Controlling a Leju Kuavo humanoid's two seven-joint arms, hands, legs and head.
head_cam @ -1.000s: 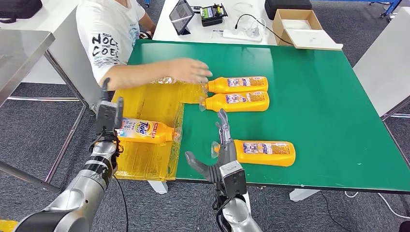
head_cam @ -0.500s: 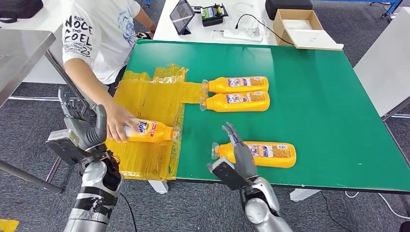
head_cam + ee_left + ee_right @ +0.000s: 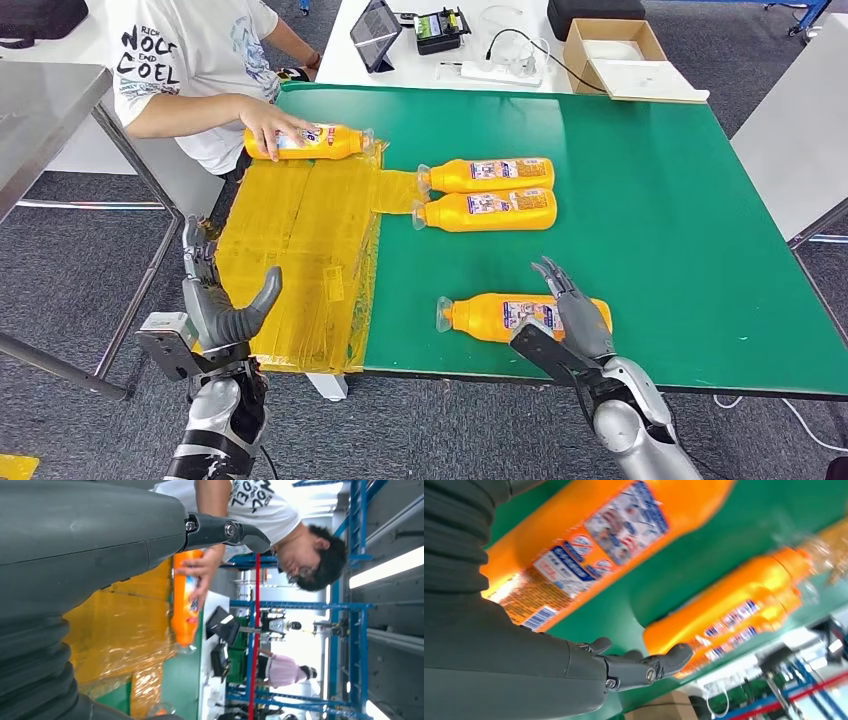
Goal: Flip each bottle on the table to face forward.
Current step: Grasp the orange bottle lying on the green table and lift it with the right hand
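Three orange bottles lie on their sides on the green table (image 3: 680,200), back labels up. Two lie side by side mid-table: the farther bottle (image 3: 490,175) and the middle bottle (image 3: 488,210). The near bottle (image 3: 490,316) lies by the front edge, and my right hand (image 3: 572,318) hovers open over its base end. In the right wrist view the near bottle (image 3: 589,545) passes under spread fingers (image 3: 644,667). A person's hand (image 3: 265,125) holds a fourth bottle (image 3: 315,142), front label up, at the far end of the yellow sheet (image 3: 300,260). My left hand (image 3: 215,310) stands open at the sheet's near left corner.
A person in a white shirt (image 3: 190,60) stands at the table's far left corner. A white desk behind carries a tablet (image 3: 375,32), a device (image 3: 440,28) and a cardboard box (image 3: 612,50). A grey metal bench (image 3: 45,110) stands at my left.
The person has taken the fourth bottle from beside my left hand and carried it to the sheet's far end. My left hand dropped back open. My right hand slid right along the near bottle.
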